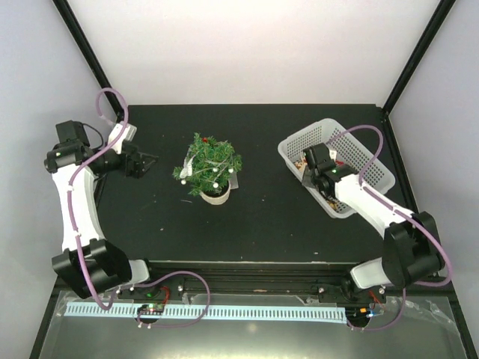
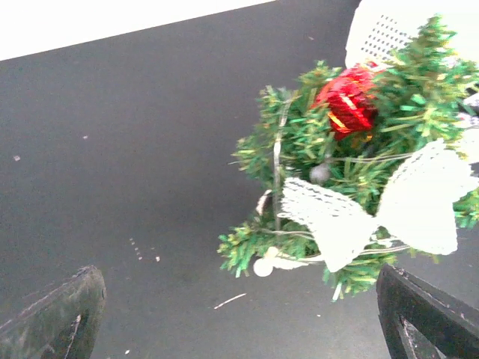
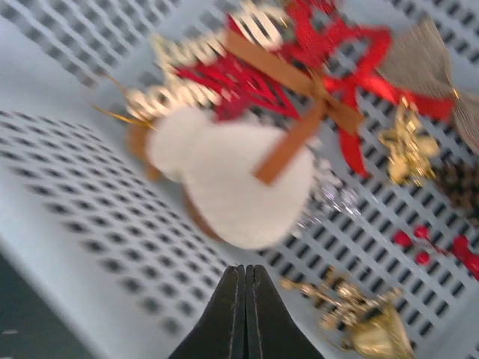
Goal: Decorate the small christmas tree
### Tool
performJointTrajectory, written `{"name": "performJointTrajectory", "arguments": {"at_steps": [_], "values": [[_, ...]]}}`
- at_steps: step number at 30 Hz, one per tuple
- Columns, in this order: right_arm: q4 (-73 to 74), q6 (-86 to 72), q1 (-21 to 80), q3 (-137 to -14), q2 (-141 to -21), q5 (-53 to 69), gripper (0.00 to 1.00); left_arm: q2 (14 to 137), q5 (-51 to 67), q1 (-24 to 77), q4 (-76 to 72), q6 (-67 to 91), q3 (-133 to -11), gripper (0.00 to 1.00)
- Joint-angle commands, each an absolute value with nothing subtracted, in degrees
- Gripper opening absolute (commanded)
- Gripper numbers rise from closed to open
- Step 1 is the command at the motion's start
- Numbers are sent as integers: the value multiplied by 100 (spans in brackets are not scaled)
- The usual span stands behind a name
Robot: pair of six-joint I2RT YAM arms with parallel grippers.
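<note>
The small christmas tree [image 1: 210, 166] stands in a whitish pot at the table's middle. In the left wrist view the tree [image 2: 352, 161] carries a red ornament [image 2: 346, 101] and a white mesh bow [image 2: 382, 213]. My left gripper [image 1: 142, 162] is open and empty, left of the tree, apart from it. My right gripper [image 3: 245, 271] is shut with nothing between the jaws, over the left rim of the white perforated basket [image 1: 296, 144], just below a white snowman ornament [image 3: 236, 176] with a brown scarf.
The basket [image 3: 67, 194] also holds a red bow [image 3: 337, 52], gold bells [image 3: 367, 321], a gold star ornament [image 3: 408, 146], red berries [image 3: 419, 243] and a pine cone [image 3: 460, 183]. Black frame posts rise at the back corners.
</note>
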State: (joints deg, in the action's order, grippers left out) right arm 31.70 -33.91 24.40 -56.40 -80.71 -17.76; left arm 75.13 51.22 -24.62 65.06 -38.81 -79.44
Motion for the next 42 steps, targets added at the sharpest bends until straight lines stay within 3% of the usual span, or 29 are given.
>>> {"name": "performJointTrajectory", "arguments": {"at_steps": [1,13,20,25,33,36,42], "values": [[3531,-3681,2356,-5311,-8187,-2247,1,7199,5302,-2021,6690,-3828,-8082,99],[3495,-3612,2465,-4466,-7509,-399,1,6926,5076,-902,6099,-3219,-7576,99],[3517,-3603,3422,-4874,-7667,443,1,7015,5156,-580,6284,-3348,-7715,99],[3263,-3804,4004,-5011,-8233,497,1,7096,5241,-495,6477,-3516,-7796,99],[3373,-3695,4245,-5091,-8185,735,1,7018,5236,-481,6420,-3462,-7705,99],[3872,-3574,4296,-5273,-8060,132,1,7024,5240,-475,6337,-3397,-7673,99],[4242,-3482,3821,-5606,-7834,-687,27,7102,5201,-477,6249,-3240,-7875,99]]}}
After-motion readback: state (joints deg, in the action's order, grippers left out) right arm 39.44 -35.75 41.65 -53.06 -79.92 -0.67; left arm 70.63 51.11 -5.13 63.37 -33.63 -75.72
